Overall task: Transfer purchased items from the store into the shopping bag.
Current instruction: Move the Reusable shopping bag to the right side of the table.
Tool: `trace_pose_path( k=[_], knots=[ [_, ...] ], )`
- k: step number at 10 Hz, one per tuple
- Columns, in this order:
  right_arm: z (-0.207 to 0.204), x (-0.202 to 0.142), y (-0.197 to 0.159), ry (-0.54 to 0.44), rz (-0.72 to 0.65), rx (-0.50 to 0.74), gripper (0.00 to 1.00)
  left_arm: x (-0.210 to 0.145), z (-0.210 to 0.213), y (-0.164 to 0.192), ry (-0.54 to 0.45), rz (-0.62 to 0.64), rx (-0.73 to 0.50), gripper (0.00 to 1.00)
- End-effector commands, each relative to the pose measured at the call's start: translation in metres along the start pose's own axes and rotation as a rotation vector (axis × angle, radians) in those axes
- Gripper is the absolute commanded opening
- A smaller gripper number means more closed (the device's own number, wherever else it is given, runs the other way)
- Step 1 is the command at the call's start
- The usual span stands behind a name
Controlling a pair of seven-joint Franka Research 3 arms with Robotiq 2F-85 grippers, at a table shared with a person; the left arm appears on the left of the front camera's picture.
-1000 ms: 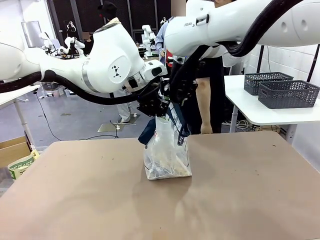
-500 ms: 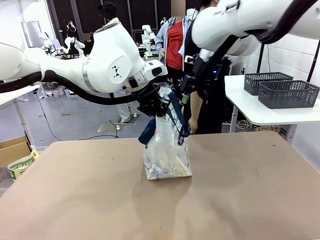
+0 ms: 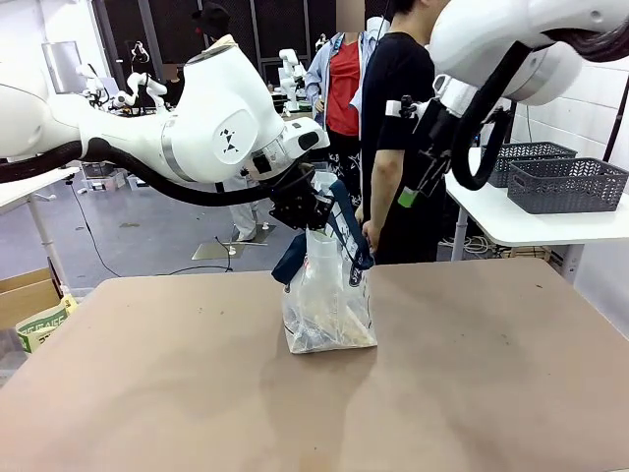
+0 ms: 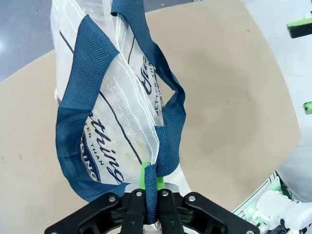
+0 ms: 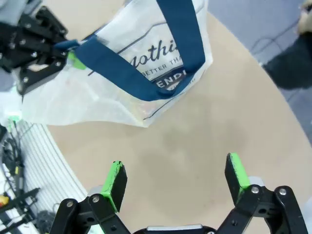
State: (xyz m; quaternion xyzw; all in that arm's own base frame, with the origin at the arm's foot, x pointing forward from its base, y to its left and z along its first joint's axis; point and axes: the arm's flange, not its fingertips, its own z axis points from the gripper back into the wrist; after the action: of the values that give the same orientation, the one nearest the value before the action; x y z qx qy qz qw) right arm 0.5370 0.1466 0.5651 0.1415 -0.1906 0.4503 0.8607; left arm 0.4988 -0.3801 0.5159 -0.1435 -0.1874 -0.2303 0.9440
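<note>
My left gripper (image 4: pixel 147 195) pinches a navy handle (image 4: pixel 168 141), holding the shopping bag (image 3: pixel 327 300) upright mid-table, probably keeping its mouth open; my right gripper (image 5: pixel 176 183), spread wide and empty, hovers above.

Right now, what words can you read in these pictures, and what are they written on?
"thing", in navy script, on the translucent white plastic shopping bag.
"TER THAN", partial small capitals, same bag, left wrist view.
"nothi", cut off by the navy strap handle, same bag.
"END", partial, on the bag's round logo.
Other print: too small or blurred.
</note>
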Motion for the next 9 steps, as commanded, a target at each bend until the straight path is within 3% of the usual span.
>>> trace_pose_path(
  k=[1,4,5,9],
  knots=[
    [0.004,-0.027,-0.008,-0.156,0.021,0.068,1.00,0.000,0.001,0.001,-0.001,-0.001,0.002,0.00],
    [0.001,-0.028,-0.015,-0.288,0.025,0.059,1.00,0.000,0.001,0.001,-0.001,-0.001,0.002,0.00],
    [0.014,-0.020,-0.017,-0.195,0.005,0.056,1.00,0.000,0.001,0.001,-0.001,-0.001,0.002,0.00],
    [0.014,-0.020,-0.017,-0.195,0.005,0.056,1.00,0.000,0.001,0.001,-0.001,-0.001,0.002,0.00]
  ],
)
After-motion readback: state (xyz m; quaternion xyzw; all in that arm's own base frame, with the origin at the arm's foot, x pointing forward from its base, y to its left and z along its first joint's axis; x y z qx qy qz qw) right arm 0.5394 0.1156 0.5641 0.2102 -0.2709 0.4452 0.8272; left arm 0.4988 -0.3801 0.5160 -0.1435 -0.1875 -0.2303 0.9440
